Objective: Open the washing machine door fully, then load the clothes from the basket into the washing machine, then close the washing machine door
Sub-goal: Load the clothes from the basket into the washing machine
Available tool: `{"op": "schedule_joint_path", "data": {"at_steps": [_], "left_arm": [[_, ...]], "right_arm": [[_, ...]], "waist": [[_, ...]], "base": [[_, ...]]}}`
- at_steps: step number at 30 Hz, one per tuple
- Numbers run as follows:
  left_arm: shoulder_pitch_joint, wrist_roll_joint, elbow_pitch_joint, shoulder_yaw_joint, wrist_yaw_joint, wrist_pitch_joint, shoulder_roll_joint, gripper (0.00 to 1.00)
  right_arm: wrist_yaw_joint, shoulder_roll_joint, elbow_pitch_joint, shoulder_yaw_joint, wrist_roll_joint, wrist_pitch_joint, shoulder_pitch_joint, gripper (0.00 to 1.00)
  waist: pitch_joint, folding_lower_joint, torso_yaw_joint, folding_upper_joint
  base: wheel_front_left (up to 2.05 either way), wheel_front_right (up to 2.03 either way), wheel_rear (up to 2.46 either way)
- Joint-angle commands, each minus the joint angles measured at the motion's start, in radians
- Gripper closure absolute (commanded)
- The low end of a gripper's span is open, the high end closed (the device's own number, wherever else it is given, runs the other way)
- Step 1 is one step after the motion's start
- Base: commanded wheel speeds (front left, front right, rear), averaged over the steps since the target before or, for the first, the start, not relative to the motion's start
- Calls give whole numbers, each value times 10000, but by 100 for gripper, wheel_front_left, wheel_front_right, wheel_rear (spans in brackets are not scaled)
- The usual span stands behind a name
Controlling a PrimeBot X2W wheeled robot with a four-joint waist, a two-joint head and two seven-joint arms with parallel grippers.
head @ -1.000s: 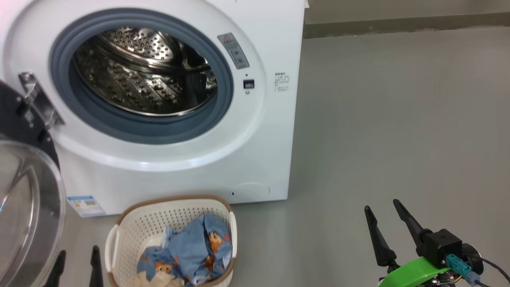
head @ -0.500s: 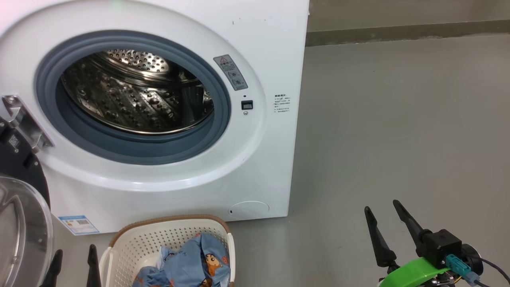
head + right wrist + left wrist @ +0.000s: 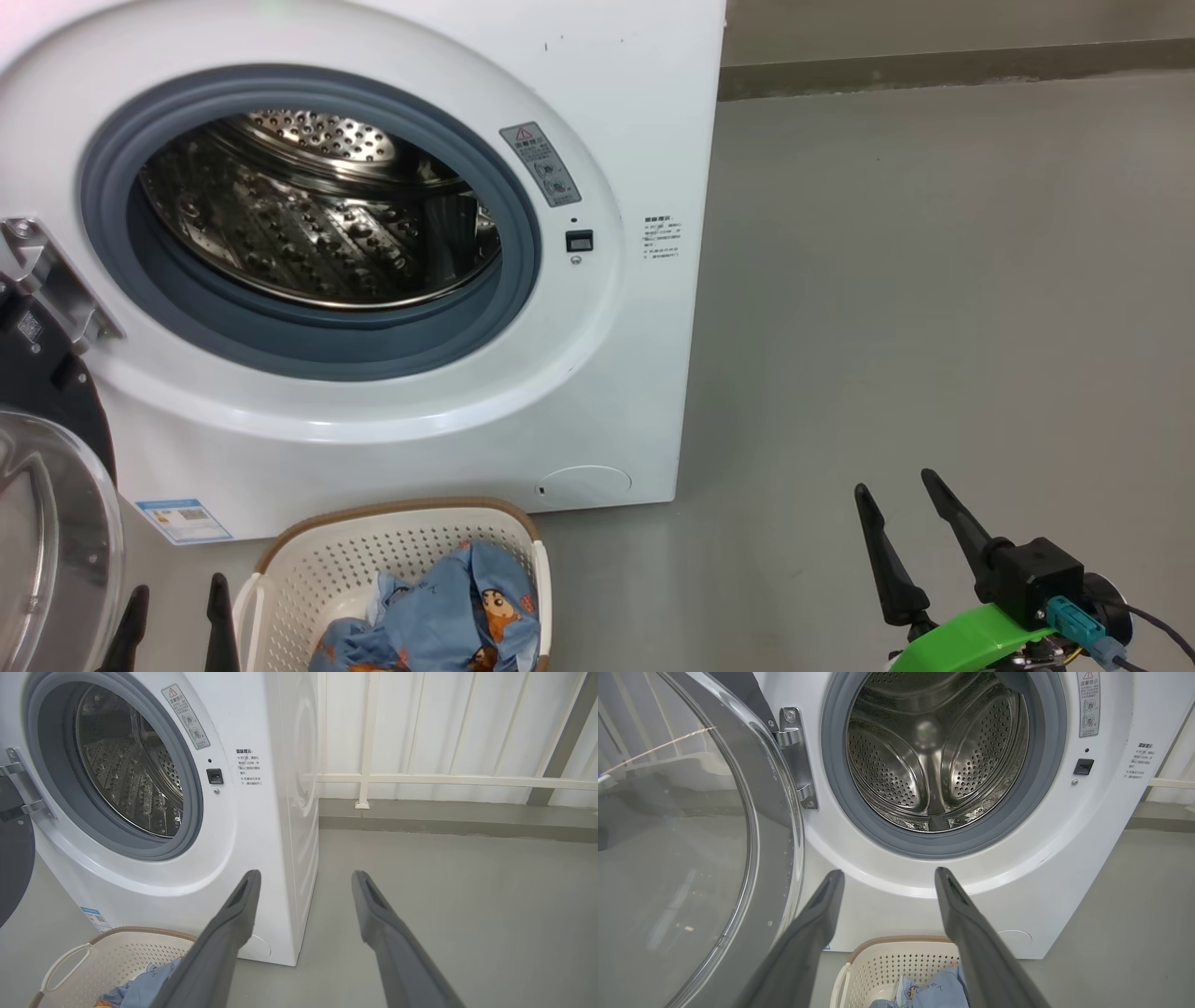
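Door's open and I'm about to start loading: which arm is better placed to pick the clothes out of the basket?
Left, probably. The left gripper is open right beside the basket holding the clothes; the right gripper, also open, sits over the floor farther off.

I see my left gripper [image 3: 888,872] with its fingers spread and nothing between them, aimed at the washer [image 3: 1064,858] below the drum [image 3: 934,751]. The door [image 3: 784,835] stands swung out on the left (clear glass, metal hinge [image 3: 796,760]). Low down, the basket [image 3: 896,961] holds blue clothes [image 3: 934,989].
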Motion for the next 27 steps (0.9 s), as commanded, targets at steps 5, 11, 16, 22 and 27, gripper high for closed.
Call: {"op": "schedule_joint_path", "data": {"at_steps": [5,11,16,22,27], "left_arm": [[-392,-54,-182,269,-27,-51,171,0],[-359,-208,-77,42,-29,-51,228,0],[-480,-406,-26,-134,-29,-51,278,0],[-709,-635,108,-390,-30,-51,400,0],[-904,-897,334,-731,-30,-51,496,0]], "right_arm": [[16,-26,-239,242,128,-120,-108,0],[16,-26,-211,219,195,-120,-102,0],[16,-26,-227,179,150,-120,-201,0],[16,-26,-236,165,158,-120,-356,0],[16,-26,-265,182,203,-120,-557,0]], "waist": [[72,0,4,0],[270,0,-22,0],[624,0,-44,0],[1220,0,-89,0],[1737,0,-181,0]], "base": [[0,0,0],[0,0,0],[0,0,0],[0,0,0],[0,0,0]]}}
